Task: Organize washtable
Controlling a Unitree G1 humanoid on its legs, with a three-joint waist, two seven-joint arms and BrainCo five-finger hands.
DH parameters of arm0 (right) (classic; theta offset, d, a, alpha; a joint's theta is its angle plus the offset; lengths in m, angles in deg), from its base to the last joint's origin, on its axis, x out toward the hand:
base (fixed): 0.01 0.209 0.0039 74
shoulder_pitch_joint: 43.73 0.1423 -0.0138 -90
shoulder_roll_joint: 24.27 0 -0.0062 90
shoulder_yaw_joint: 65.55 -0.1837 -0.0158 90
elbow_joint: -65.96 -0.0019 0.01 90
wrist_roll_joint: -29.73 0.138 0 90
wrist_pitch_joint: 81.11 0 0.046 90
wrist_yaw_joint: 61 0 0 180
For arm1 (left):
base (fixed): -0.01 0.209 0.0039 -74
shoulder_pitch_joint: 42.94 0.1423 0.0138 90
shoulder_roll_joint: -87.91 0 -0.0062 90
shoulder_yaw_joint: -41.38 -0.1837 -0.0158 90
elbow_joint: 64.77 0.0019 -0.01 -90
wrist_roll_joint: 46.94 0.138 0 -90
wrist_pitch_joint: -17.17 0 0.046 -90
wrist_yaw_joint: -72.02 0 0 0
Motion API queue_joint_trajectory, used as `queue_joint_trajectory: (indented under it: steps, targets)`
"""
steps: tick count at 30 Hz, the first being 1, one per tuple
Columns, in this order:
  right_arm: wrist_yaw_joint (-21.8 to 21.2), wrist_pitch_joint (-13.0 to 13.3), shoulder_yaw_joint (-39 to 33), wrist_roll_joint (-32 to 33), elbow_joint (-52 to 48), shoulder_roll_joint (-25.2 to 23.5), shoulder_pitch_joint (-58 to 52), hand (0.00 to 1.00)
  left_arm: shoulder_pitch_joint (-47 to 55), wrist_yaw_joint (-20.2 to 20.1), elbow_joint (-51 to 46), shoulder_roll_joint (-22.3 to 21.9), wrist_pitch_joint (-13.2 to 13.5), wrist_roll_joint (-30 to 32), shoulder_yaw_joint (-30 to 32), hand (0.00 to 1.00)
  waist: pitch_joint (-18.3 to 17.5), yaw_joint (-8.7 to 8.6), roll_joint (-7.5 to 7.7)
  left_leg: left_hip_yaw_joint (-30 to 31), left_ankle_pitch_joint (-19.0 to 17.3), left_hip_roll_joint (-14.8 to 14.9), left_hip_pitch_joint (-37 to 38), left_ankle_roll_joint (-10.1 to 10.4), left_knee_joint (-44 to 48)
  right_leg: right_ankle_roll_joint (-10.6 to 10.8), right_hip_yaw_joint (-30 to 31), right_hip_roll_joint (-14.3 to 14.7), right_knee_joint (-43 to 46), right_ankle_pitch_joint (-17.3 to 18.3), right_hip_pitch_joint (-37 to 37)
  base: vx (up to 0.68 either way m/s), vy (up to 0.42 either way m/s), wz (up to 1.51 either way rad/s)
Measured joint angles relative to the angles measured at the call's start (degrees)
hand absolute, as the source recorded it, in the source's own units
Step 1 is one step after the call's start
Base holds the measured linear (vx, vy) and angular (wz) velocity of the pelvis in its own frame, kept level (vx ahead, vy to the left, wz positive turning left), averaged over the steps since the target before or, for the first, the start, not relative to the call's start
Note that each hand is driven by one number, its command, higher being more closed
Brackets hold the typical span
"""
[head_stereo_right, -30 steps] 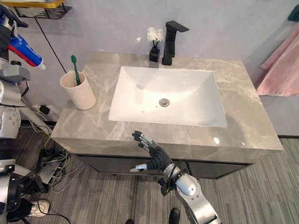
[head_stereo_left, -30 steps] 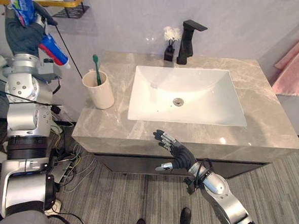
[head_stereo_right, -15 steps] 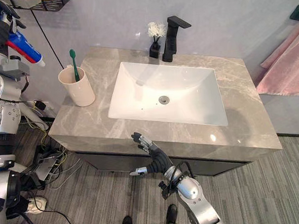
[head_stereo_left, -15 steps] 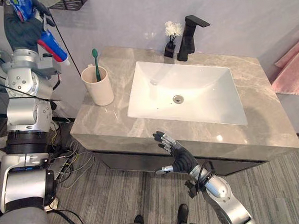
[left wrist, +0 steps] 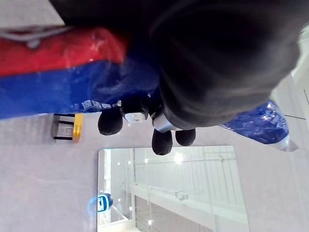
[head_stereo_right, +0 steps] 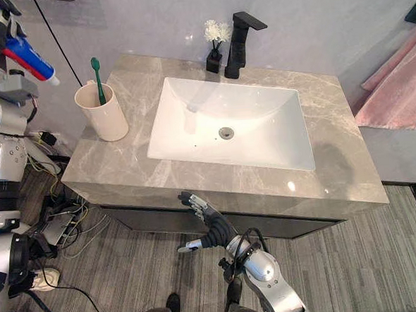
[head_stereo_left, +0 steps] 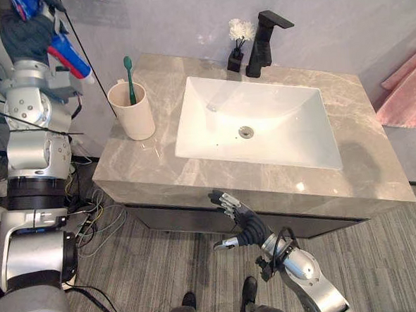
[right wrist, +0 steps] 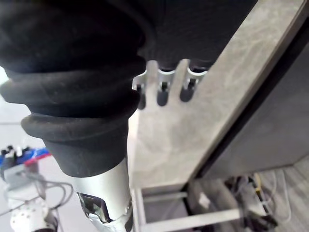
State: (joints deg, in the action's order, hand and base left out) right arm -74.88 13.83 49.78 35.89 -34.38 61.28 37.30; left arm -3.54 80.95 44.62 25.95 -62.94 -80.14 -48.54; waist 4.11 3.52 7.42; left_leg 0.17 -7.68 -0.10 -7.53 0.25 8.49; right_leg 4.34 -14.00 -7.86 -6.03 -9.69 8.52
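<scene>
My left hand [head_stereo_left: 25,29] is raised at the far left, beside the washtable, shut on a red and blue toothpaste tube [head_stereo_left: 67,55]. In the left wrist view its dark-tipped fingers [left wrist: 161,140] curl round the tube [left wrist: 53,72]. A beige cup [head_stereo_left: 136,116] holding a green toothbrush [head_stereo_left: 128,76] stands on the grey marble countertop [head_stereo_left: 145,170] left of the white sink [head_stereo_left: 213,120]. My right hand [head_stereo_left: 244,226] hangs open just below the counter's front edge, holding nothing. In its wrist view the fingers [right wrist: 164,89] point at the counter's edge.
A black faucet [head_stereo_left: 265,43] and a small black vase with a white flower [head_stereo_left: 238,44] stand behind the sink. A pink towel [head_stereo_left: 405,94] hangs at the right. A yellow and black wall shelf [left wrist: 65,128] and a mirror show past my left hand.
The camera has shifted, so the washtable sits a little higher in the view. My right hand has sunk slightly below the counter's front edge. My left hand still holds the tube up.
</scene>
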Motion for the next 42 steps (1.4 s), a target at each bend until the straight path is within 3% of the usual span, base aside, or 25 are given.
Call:
queue_joint_trajectory:
  steps: [9,22,27,34,42]
  targets:
    - [-0.1,0.0,0.2,0.0,0.0,0.0,0.1,0.0,-0.1,0.0,0.0,-0.2,0.6,-1.1,0.0,1.0,0.0,-1.29,0.01,0.1,0.0,-0.1,0.0,0.0,0.0,0.0,-0.1,-0.1,0.0,0.0,0.0,0.0,0.0,0.0]
    - [-0.1,0.0,0.4,0.0,0.0,0.0,0.0,0.0,-0.1,0.0,0.0,-5.5,0.6,-1.1,-2.2,1.0,0.2,-1.66,-0.16,0.0,0.0,-0.1,0.0,0.0,0.1,0.0,0.0,-0.1,0.0,0.0,0.0,0.0,0.0,0.0]
    - [-0.1,0.0,0.4,0.0,0.0,0.1,0.0,0.0,-0.1,0.0,0.0,-6.2,0.6,-1.1,-2.3,1.0,0.4,-2.65,-0.42,-0.4,0.0,0.0,0.0,0.0,0.0,0.0,0.2,-0.1,0.0,0.0,0.2,0.0,0.0,-0.02]
    - [-0.1,0.0,0.4,0.0,0.0,0.1,-0.3,0.0,0.1,-0.1,0.0,-9.4,0.6,-1.0,-2.3,1.0,0.7,-2.7,-0.76,-0.5,0.0,0.0,-0.5,0.0,0.0,0.1,0.3,0.0,0.0,-0.4,0.7,0.0,0.0,-0.01]
    - [-0.1,0.0,0.4,0.0,0.0,0.1,-0.4,0.0,2.0,0.0,-0.2,-9.7,0.6,-0.6,-2.2,1.0,0.8,-2.69,-0.89,-0.6,0.0,0.0,-0.5,0.0,0.0,0.1,0.3,0.0,0.0,-0.4,0.7,0.0,0.0,0.0]
